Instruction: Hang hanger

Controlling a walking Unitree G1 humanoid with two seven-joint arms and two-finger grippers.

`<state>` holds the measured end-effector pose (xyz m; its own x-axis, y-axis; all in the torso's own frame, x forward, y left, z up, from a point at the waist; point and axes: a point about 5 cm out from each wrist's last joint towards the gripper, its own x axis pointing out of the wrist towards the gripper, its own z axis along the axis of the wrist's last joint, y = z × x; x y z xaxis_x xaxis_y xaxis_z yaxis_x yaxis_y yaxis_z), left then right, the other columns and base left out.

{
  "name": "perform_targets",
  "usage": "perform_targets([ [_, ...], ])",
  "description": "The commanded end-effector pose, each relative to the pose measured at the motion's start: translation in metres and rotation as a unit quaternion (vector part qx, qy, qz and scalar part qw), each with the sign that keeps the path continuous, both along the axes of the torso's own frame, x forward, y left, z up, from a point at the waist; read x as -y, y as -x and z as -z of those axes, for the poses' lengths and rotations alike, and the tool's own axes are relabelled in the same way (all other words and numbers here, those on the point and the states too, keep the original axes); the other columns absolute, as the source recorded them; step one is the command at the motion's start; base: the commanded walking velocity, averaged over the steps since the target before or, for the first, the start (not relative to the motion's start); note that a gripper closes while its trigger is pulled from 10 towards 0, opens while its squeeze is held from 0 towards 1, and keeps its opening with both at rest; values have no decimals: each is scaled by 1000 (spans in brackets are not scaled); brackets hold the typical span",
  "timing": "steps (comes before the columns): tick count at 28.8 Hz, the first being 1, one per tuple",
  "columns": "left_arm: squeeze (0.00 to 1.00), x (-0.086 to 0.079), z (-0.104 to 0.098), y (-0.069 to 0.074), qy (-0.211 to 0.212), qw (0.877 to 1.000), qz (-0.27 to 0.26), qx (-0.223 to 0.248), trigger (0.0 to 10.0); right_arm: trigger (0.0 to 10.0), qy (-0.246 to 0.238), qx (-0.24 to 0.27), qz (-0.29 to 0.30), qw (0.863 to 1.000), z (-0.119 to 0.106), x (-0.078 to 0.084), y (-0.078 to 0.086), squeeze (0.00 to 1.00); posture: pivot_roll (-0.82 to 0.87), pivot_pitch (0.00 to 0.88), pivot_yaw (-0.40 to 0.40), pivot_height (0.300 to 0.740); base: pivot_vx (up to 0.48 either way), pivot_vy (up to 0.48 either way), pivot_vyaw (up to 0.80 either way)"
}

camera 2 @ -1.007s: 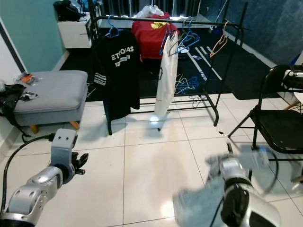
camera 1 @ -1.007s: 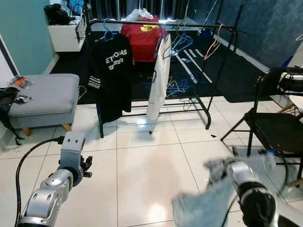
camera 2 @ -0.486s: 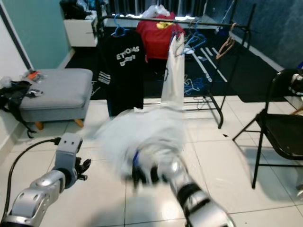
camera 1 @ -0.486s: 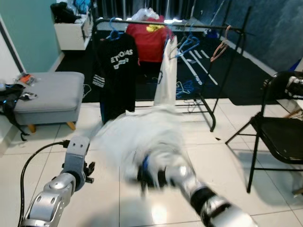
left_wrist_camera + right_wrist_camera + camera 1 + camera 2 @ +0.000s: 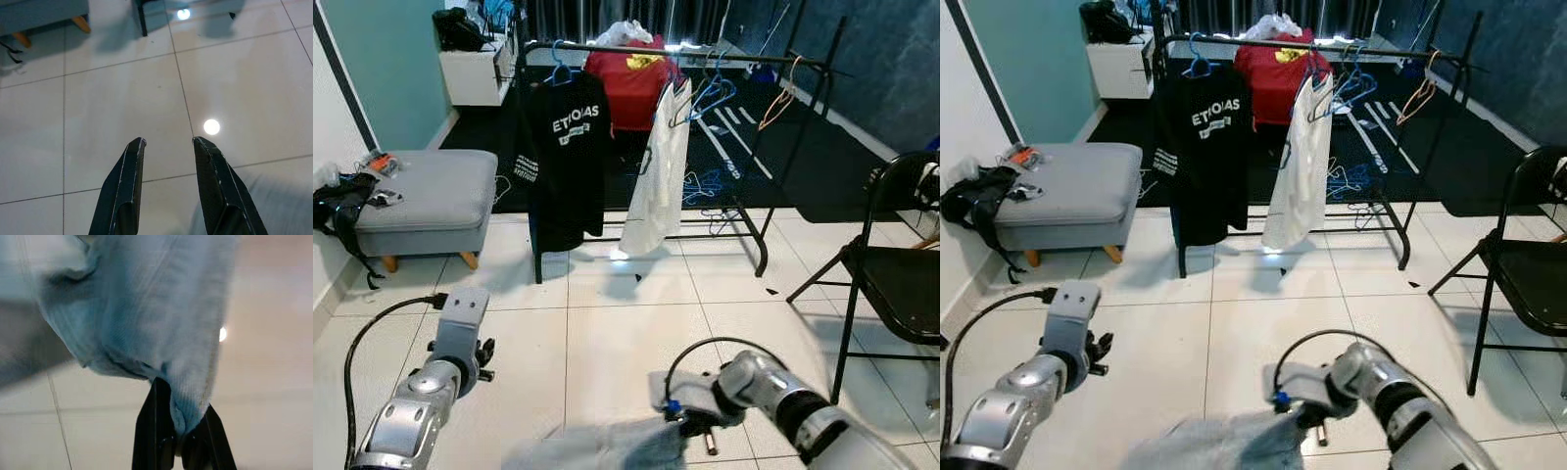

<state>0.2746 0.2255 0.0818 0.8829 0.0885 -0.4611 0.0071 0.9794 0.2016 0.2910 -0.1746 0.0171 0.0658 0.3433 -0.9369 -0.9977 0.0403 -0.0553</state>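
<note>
Cloth (image 5: 146, 308), pale blue and ribbed, hangs pinched in our right gripper (image 5: 178, 431); no hanger is discernible. Our left gripper (image 5: 168, 144) hovers empty, fingers parted.

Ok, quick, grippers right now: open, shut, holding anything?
Left gripper: open, empty, above the floor tiles.
Right gripper: shut on the light blue garment.

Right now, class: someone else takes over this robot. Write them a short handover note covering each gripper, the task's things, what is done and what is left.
Right gripper: shut on a pale blue garment, held low over the tiled floor.
Left gripper: open, holding nothing, above the floor.
Clothes rack stands ahead, already carrying a black T-shirt, a white garment and spare hangers.
Done: garment picked up.
Left: carry it to the rack and hang it. No hanger can be made out in the garment.
</note>
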Motion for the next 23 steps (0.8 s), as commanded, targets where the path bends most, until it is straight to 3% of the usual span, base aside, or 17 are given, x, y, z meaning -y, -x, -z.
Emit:
perform_targets([
  [1,0,-7,-1,0,-11,1000,-10,2,10000,0,47,56,24,997,-12,17,-15,0,39,21,-58,740,0,0,0],
  [3,0,-6,-2,0,-12,1000,-5,3,10000,0,78,162,46,983,-33,32,-36,0,38,20,-58,740,0,0,0],
  [6,0,-4,-1,0,-11,1000,-2,3,10000,0,74,208,48,974,-43,32,-45,0,38,20,-58,740,0,0,0],
  [8,0,1,-1,-2,-9,1000,5,4,10000,0,71,268,21,961,-61,31,-57,0,32,18,-53,740,0,0,0],
  [10,0,3,-1,-3,-8,1000,7,5,10000,0,72,289,1,955,-70,31,-62,0,28,18,-53,740,0,0,0],
  [20,0,3,0,-2,-7,1000,6,4,10000,0,67,291,30,954,-72,38,-62,0,31,17,-57,740,0,0,0],
  [21,0,5,1,-1,-7,1000,9,1,10000,0,-35,234,-50,970,-58,7,-46,0,38,15,-50,740,0,0,0],
  [22,0,5,1,-1,-7,1000,10,1,10000,0,-75,207,-89,972,-53,-5,-37,0,38,15,-50,740,0,0,0],
  [23,0,5,1,-1,-7,1000,10,1,10000,0,-75,207,-89,972,-53,-5,-37,0,38,15,-50,740,0,0,0],
])
